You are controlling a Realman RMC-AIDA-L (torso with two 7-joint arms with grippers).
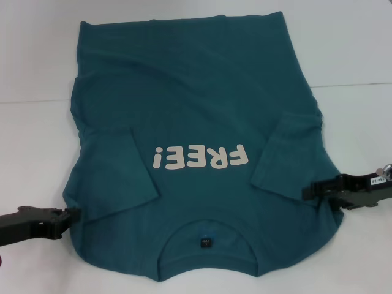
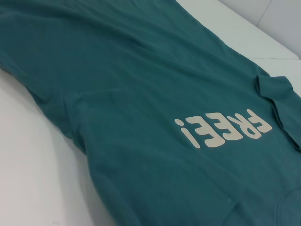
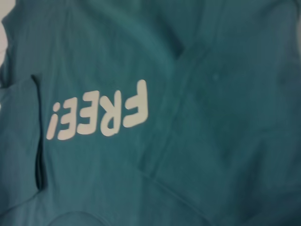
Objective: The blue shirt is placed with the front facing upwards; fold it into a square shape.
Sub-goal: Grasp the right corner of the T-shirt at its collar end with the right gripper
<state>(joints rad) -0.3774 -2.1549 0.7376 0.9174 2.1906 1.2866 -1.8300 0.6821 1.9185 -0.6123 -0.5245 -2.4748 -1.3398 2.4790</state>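
The blue shirt [image 1: 196, 104] lies flat on the white table, front up. Its off-white "FREE!" lettering [image 1: 201, 157] reads upside down from my side. The collar with a small dark neck label [image 1: 205, 243] is nearest me. Both short sleeves are folded inward onto the body, one on the left [image 1: 119, 174] and one on the right [image 1: 291, 153]. My left gripper [image 1: 70, 216] is at the shirt's near-left shoulder edge. My right gripper [image 1: 309, 190] is over the near-right shoulder edge. The shirt fills most of the left wrist view [image 2: 141, 70] and the right wrist view [image 3: 225, 94].
The white table [image 1: 37, 135] shows on both sides of the shirt and beyond its far hem. A seam in the table surface [image 1: 358, 84] runs across behind the shirt's middle.
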